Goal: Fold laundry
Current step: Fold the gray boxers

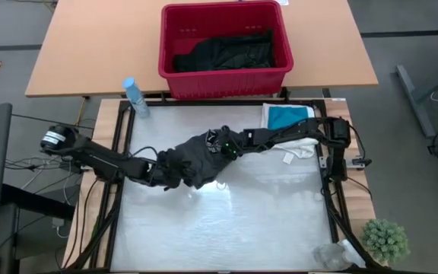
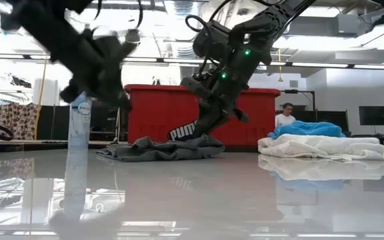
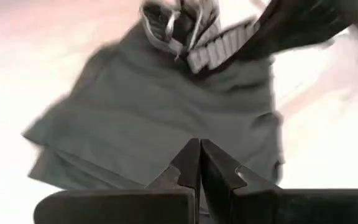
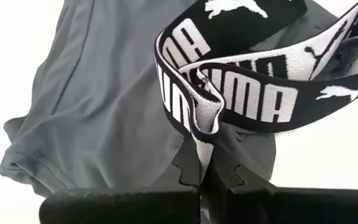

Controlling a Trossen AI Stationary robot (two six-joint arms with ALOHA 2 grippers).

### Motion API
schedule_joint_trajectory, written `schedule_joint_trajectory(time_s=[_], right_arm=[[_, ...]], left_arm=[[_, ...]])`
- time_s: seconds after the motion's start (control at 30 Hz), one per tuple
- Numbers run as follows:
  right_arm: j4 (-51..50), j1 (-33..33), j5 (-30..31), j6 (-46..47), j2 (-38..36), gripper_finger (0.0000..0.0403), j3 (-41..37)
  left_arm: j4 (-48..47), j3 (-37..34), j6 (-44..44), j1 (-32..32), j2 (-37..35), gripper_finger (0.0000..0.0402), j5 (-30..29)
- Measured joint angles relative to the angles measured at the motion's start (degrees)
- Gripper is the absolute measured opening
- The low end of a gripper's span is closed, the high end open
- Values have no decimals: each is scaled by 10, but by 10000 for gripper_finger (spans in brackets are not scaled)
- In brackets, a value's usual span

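Clearly the fold goes best if the dark grey Puma shorts (image 1: pixel 196 160), lying mid-desk in front of the red basket (image 1: pixel 225 47), are drawn flat by their waistband (image 4: pixel 229 93). The right gripper (image 4: pixel 205 177) reaches in low, jaws pinching that waistband; the left gripper (image 3: pixel 199 163) hovers beside the shorts, jaws together, empty.

Dark grey garment (image 1: pixel 196 156) with black-and-white lettered waistband (image 4: pixel 241 93), crumpled mid-worktop, waistband end lifted. White lacy-textured garment (image 2: pixel 325 147) folded flat at the worktop's far right, small teal garment (image 1: pixel 287 116) on top. Black garments (image 1: pixel 226 52) heaped in the basket beyond.
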Motion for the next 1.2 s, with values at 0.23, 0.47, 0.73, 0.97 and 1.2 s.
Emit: schedule_joint_trajectory(time_s=[0.23, 0.47, 0.73, 0.97, 1.2], right_arm=[[-4, -4, -3, -15, -3, 24, 0], [2, -9, -5, -75, -37, 24, 0], [4, 27, -80, -212, -60, 24, 1], [-4, 72, -91, -270, -36, 24, 0], [7, 112, -21, -338, -37, 24, 0]], left_arm=[[64, -23, -16, 2, 80, 0, 59], [116, -21, -28, 2, 156, 0, 89], [165, -21, -27, 3, 186, 0, 108], [166, -21, -41, 3, 186, 0, 113], [171, -21, -45, 9, 186, 0, 111]])
